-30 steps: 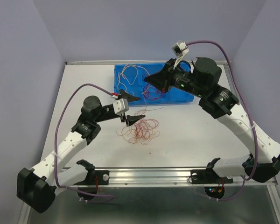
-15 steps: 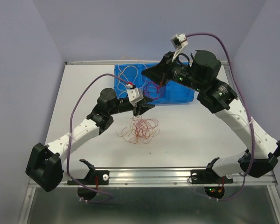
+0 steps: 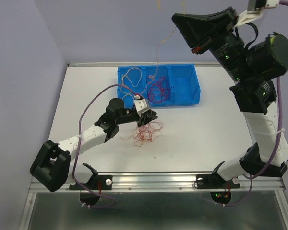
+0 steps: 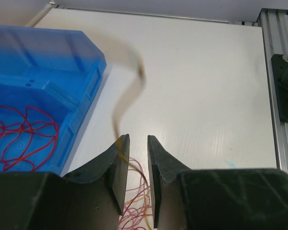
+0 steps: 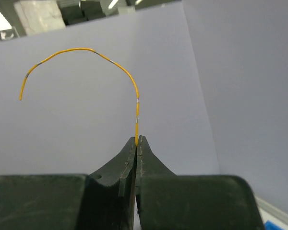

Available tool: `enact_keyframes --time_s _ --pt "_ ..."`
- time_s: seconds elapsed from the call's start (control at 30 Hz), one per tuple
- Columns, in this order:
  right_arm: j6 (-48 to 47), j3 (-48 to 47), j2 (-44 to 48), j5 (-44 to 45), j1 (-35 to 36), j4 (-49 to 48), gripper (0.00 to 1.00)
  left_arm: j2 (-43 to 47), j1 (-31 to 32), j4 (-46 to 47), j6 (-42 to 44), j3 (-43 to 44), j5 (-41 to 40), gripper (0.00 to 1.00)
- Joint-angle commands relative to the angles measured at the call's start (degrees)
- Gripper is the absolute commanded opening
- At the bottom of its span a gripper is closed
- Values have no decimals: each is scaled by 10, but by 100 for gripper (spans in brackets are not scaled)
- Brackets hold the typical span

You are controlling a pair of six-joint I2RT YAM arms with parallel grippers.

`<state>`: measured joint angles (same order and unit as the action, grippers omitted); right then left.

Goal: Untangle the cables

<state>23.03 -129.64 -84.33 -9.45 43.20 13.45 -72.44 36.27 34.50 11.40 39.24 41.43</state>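
Where the blue bin [image 3: 185, 86] stands, red and white cables [image 3: 158, 91] lie inside.

Blue plastic divided bin [image 3: 185, 91] [image 4: 48, 57] is being supported at the far side of the flat white tabletop [image 3: 211, 129] [image 4: 197, 72], long side parallel to the back edge. Near edge is being bordered by a grooved aluminium rail [image 3: 153, 178]. Scene is being enclosed by plain lavender walls [image 3: 19, 72] [image 5: 206, 72].
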Motion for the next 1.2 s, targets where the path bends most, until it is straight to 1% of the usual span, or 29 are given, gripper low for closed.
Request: enact_keyframes --time_s 0.0,0.1,0.13,0.17,0.2,0.23,0.3,0.33,0.4,0.47,0.5,0.57,0.6,0.63,0.67,0.7,0.73,0.8,0.83,0.87,0.9,0.93,0.97,1.0,1.03,1.1,1.17 --pt "-20 -31 8 76 3 -121 1 -1 3 38 11 -2 10 32" --pt "-25 11 22 83 2 -203 1 -18 6 39 9 0 11 32" --pt "-25 16 26 86 2 -213 0 -23 7 39 9 1 10 30" --pt "-29 19 29 87 2 -222 0 -27 6 38 8 3 8 19" --pt "-29 22 29 89 2 -234 0 -30 6 38 6 7 4 13" --pt "-30 24 32 92 2 -233 0 -26 6 36 8 8 -7 0" --pt "-32 46 43 92 2 -234 1 2 6 30 9 12 -22 0" --pt "-38 58 48 107 3 -234 0 17 6 29 11 12 -33 0" --pt "-57 114 72 121 2 -234 1 65 5 14 13 16 -64 0" --pt "-75 173 87 155 2 -235 0 91 4 -16 12 43 -82 0" --pt "-90 197 101 177 3 -235 0 108 4 -59 19 72 -86 0" --pt "-105 238 116 196 2 -237 0 118 4 -112 24 113 -96 0" --pt "-112 281 127 217 2 -237 1 124 4 -165 32 151 -99 0" --pt "-114 300 133 225 3 -238 1 125 4 -190 35 171 -105 0" --pt "-116 340 143 238 2 -238 1 132 4 -229 42 205 -120 0" --pt "-116 358 143 238 2 -238 1 136 5 -245 49 205 -126 0" --pt "-116 382 153 254 3 -243 1 141 4 -257 52 236 -136 0" --pt "-107 414 160 278 2 -246 1 150 4 -282 57 267 -185 0" --pt "-105 450 160 287 2 -251 0 154 5 -291 63 306 -203 0" --pt "-106 462 157 285 2 -251 0 153 4 -301 67 328 -237 0" --pt "-107 488 152 269 2 -254 1 149 5 -316 67 350 -253 0" --pt "-105 488 145 250 2 -254 1 147 3 -319 67 385 -264 0" --pt "-105 504 135 221 2 -255 1 146 2 -320 63 399 -267 0" --pt "-101 508 118 190 3 -256 0 146 2 -318 57 410 -265 0" --pt "-91 512 107 130 2 -257 0 143 2 -318 49 428 -257 0" --pt "-68 533 90 58 2 -277 1 134 2 -319 17 443 -228 0" --pt "-50 556 87 34 2 -304 1 129 2 -318 0 444 -215 0"
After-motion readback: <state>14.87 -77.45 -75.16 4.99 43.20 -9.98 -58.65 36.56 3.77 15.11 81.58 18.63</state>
